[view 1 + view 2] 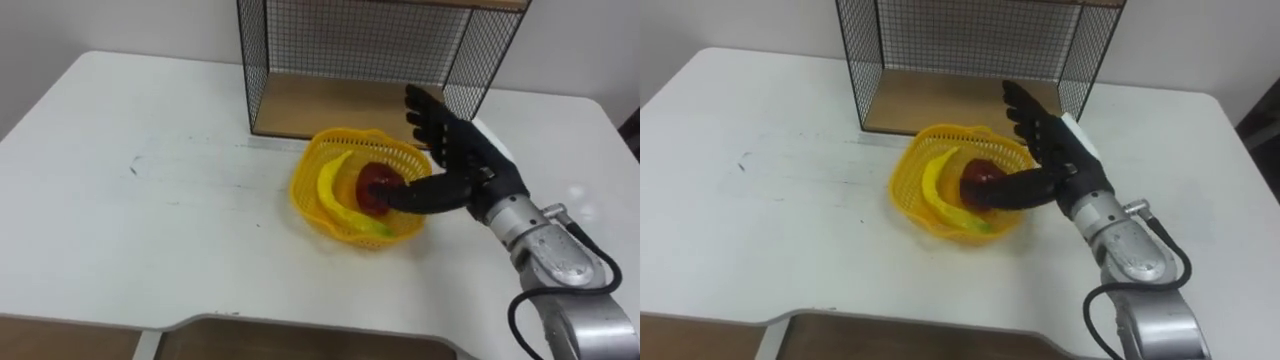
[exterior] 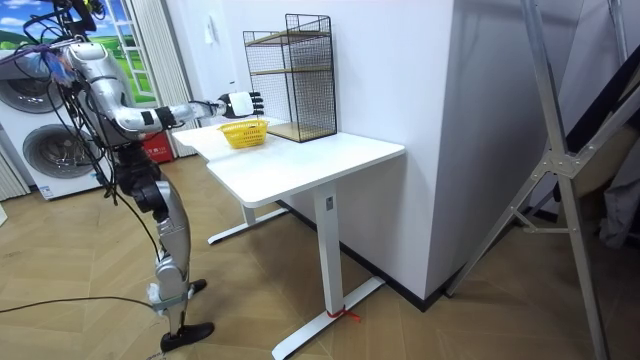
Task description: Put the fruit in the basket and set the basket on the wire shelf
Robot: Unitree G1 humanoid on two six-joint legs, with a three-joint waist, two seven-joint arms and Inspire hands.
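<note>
Yellow plastic mesh makes up the basket [image 1: 305, 190], which in the left eye view sits on the white worktop [image 1: 150, 220] just to the left of the right hand [image 1: 465, 165]. The hand is spread wide. Its fingers [image 1: 425, 115] are straight and apart and point away from the robot, closing on nothing. The thumb [image 1: 420, 195] reaches sideways over the basket's right rim, and its tip lies at the red apple [image 1: 372, 180]; it seems to touch the apple, though contact is hard to judge. A banana [image 1: 330, 185] lies in the basket on the far side of the apple from the hand, curving along the left wall. Past the fingertips stands the wire shelf [image 1: 350, 40], its wooden bottom board [image 1: 310, 110] just behind the basket.

From the room view, the robot stands upright at the end of the worktop [image 2: 310, 160] on the room view's left, with a washing machine [image 2: 45, 150] behind it. Its right arm is stretched out over the worktop, with the hand [image 2: 240, 102] above the basket [image 2: 244, 133] and the wire shelf [image 2: 300, 75] just beyond.

Seen from the right eye view, the hand [image 1: 1060, 160] has the same open spread. The thumb lies across the basket [image 1: 910, 190] rim towards the apple [image 1: 978, 175], and the banana [image 1: 935, 185] is beyond the apple on the hand's left.
</note>
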